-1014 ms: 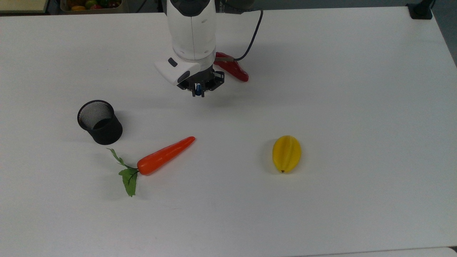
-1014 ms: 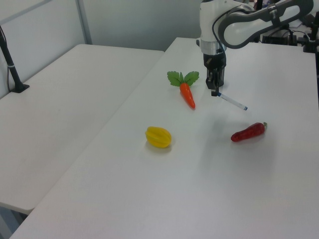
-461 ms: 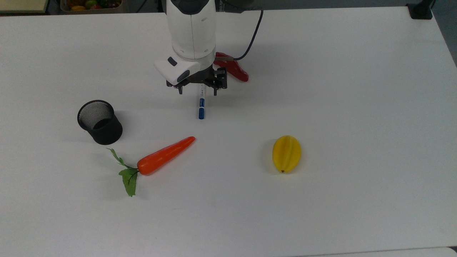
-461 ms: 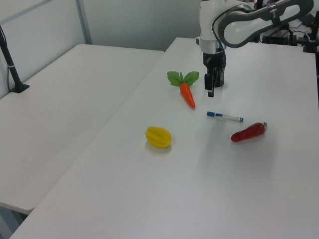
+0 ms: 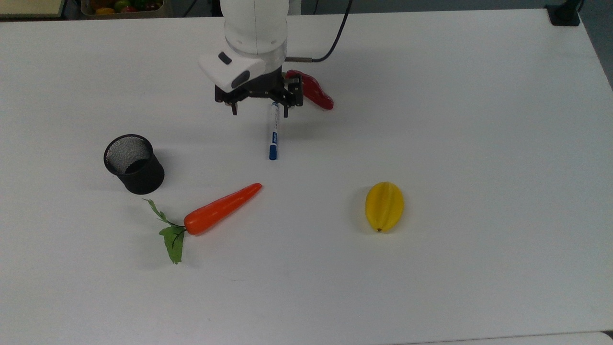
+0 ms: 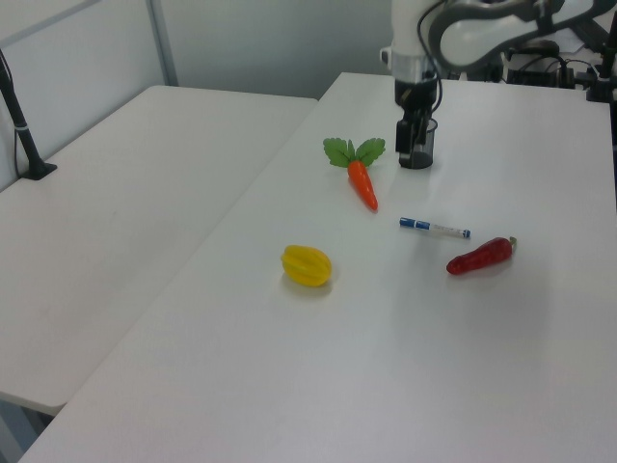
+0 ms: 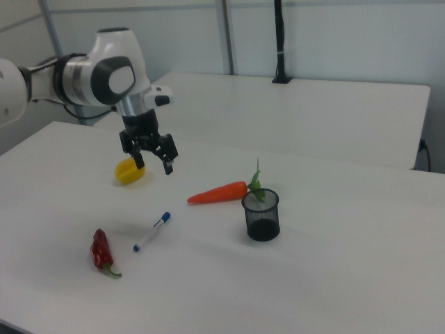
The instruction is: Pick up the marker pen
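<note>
The marker pen (image 5: 273, 130), white with a blue cap, lies flat on the white table (image 5: 479, 143), cap end toward the carrot. It also lies on the table in the left view (image 6: 435, 228) and the right view (image 7: 152, 232). My gripper (image 5: 260, 112) hangs open in the air over the pen's uncapped end, fingers spread wide with nothing between them. In the right view the gripper (image 7: 154, 166) is well above the table, apart from the pen. In the left view the gripper (image 6: 408, 154) hangs in front of the black cup.
A black mesh cup (image 5: 134, 164) stands at the top view's left. An orange carrot (image 5: 222, 209) lies below the pen, a yellow starfruit (image 5: 384, 206) to the top view's right, and a red chili (image 5: 316, 93) beside the gripper.
One second ago the gripper was shut on the pen's blue end. It opened, the pen dropped flat onto the table, and the gripper has risen and drawn back.
</note>
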{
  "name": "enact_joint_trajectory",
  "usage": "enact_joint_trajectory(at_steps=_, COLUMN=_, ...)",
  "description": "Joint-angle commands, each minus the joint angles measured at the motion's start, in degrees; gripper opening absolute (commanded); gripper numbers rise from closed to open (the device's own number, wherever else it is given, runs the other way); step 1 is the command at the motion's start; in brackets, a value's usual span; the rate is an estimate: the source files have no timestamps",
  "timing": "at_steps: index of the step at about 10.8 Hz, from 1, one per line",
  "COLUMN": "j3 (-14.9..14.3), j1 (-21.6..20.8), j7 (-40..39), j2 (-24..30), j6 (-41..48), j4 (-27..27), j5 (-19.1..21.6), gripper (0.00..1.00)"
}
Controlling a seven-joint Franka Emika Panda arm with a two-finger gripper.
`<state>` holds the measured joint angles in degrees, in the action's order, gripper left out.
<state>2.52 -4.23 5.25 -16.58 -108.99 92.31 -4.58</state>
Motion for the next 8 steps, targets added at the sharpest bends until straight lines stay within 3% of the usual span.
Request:
enact_joint_trajectory(at_steps=1, j3=-1.2, j1=-0.1, j7=0.6, j2=9.1, j6=8.3, j4=2.2, j5=-0.7, gripper=1.0)
enact_joint_trajectory(at_steps=5, j3=-2.6, j1=-0.2, j7=0.0, j2=15.1, j6=16.0, j4=2.9, j5=-0.6, gripper=1.0)
enact_joint_trajectory(at_steps=8, j3=-2.6, j1=0.0, j7=0.1, j2=14.8, j6=15.6, j4=2.4, j5=-0.7, gripper=1.0)
